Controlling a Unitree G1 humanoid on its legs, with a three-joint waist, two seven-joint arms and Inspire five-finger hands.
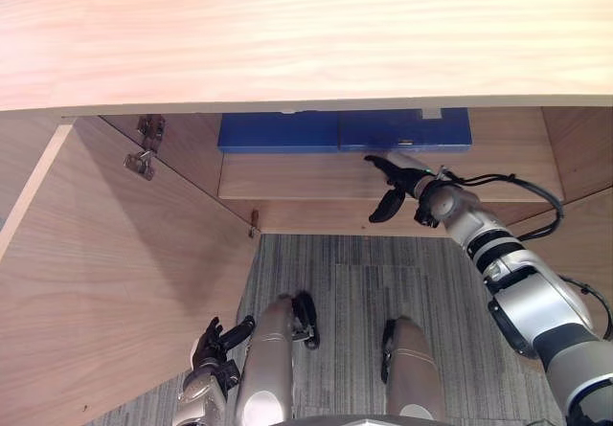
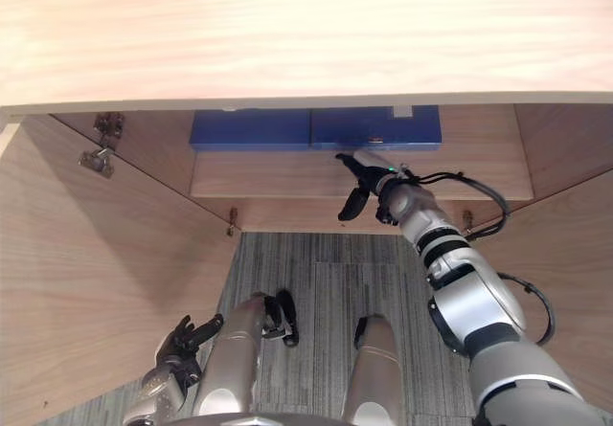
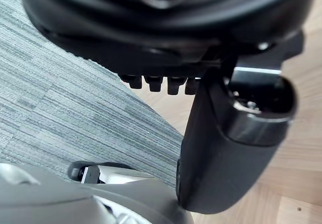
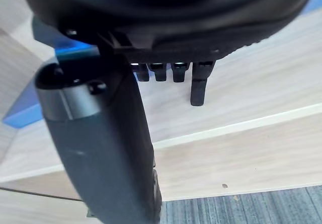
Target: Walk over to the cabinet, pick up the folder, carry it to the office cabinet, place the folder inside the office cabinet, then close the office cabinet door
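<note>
The office cabinet [image 1: 287, 33] was pale, smooth wood with a fine straight grain. Its door [image 1: 124, 273] stood swung open on the left, with metal hinges [image 1: 144, 148] on its inner face, above grey striped carpet [image 1: 354, 282]. Two folders [image 1: 402, 131], flat, glossy blue rectangles set side by side, lay on the inner shelf [image 1: 306, 179] against the back wall, the pair running left to right along the shelf. The right hand [image 1: 407, 182] reached over the shelf with fingers [image 1: 383, 166] stretched toward the right folder's near edge and thumb hanging down, gripping nothing; whether the fingertips touched the folder I could not tell. The left hand [image 1: 213, 345] hung low beside the door, fingers loosely spread and empty.
</note>
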